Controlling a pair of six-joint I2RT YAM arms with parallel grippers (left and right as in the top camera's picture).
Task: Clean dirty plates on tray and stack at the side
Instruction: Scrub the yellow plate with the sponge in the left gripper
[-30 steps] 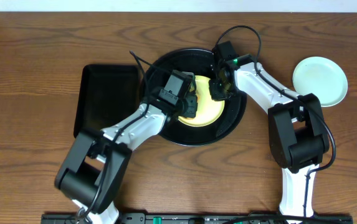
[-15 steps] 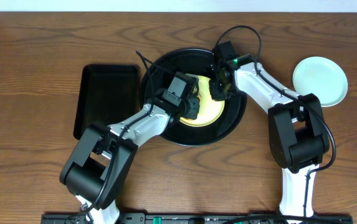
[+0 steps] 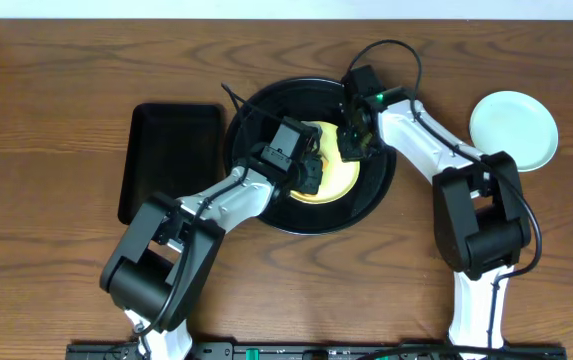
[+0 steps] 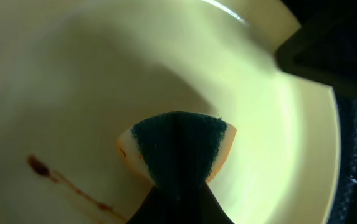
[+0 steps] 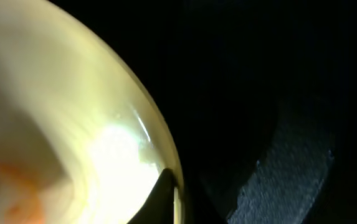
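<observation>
Drag sponge [image 4: 177,146], clamped in left fingers [image 4: 178,206], flat across brown smear [image 4: 40,165]; steady yellow plate [image 3: 338,176] by rim, pinched between right fingers [image 5: 157,198], inside tray [image 3: 316,216].

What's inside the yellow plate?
A sponge, green side showing, is pinched by the left tool. There is also a brown smear on the yellow plate. Whatever lies beneath the sponge is hidden.

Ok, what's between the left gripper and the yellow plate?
A green-faced sponge, pinched in the left gripper over the yellow plate, near its brown smear; the left wrist view shows it.
</observation>
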